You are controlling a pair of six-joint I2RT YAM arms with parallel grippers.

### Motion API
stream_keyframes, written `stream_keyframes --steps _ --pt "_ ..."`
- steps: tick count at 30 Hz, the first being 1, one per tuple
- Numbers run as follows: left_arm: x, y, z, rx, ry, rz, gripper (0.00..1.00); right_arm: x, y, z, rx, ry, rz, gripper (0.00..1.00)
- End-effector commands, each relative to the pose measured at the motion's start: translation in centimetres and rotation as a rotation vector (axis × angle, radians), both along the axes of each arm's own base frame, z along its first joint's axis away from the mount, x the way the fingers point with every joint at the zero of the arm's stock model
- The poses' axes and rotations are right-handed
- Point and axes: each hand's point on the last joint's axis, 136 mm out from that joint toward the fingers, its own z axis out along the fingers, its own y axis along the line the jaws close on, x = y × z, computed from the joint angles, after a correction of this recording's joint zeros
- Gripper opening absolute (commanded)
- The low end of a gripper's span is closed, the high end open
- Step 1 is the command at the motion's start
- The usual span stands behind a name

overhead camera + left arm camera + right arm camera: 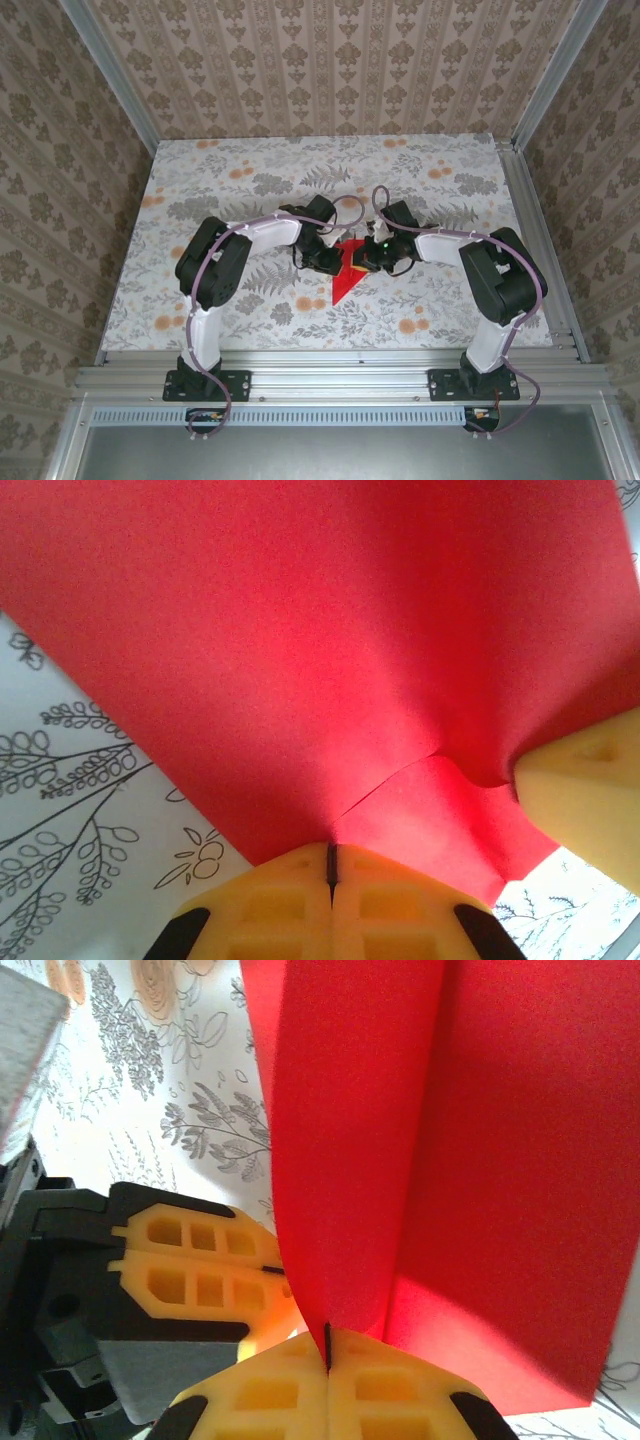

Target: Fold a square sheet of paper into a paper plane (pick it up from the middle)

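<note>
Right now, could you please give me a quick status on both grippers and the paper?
Both shut: left gripper and right gripper pinching the red paper, fingertips close together. Paper creased, folding unfinished. Nothing seen in the way.

A lab-like robot test cell (homely décor): aluminium frame, wallpapered walls, floral table.

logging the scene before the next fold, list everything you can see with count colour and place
square sheet of paper: one, red, creased, mid-table, pinched by both tools
table: one, pale with grey and orange floral print, under the arms
walls: three sides, beige patterned, around the table
frame rails: silver, along the table's edges
arms: two, black and white, left arm and right arm, bases at the near edge
left tool: one, yellow fingers, shut on the paper
right tool: one, yellow fingers, shut on the paper
</note>
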Motion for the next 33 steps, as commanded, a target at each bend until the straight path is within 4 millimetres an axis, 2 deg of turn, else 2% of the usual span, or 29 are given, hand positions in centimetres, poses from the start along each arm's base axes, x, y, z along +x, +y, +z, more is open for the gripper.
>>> stream_keyframes --steps 1,12,23,33 --pt "-0.5 2.7 -3.6 0.112 0.022 0.002 0.01 0.7 1.0 0.8 0.040 -0.006 -0.004 0.04" --pt "-0.8 3.0 -3.9 0.096 0.029 0.009 0.01 1.5 1.4 0.5 0.055 0.001 -0.015 0.04" --pt "-0.8 3.2 -3.6 0.079 0.029 0.018 0.00 1.0 2.0 -0.3 0.043 0.022 0.025 0.06" --pt "-0.4 2.3 -1.9 -0.013 0.028 0.056 0.00 0.5 2.1 -0.9 0.003 0.030 0.062 0.07"
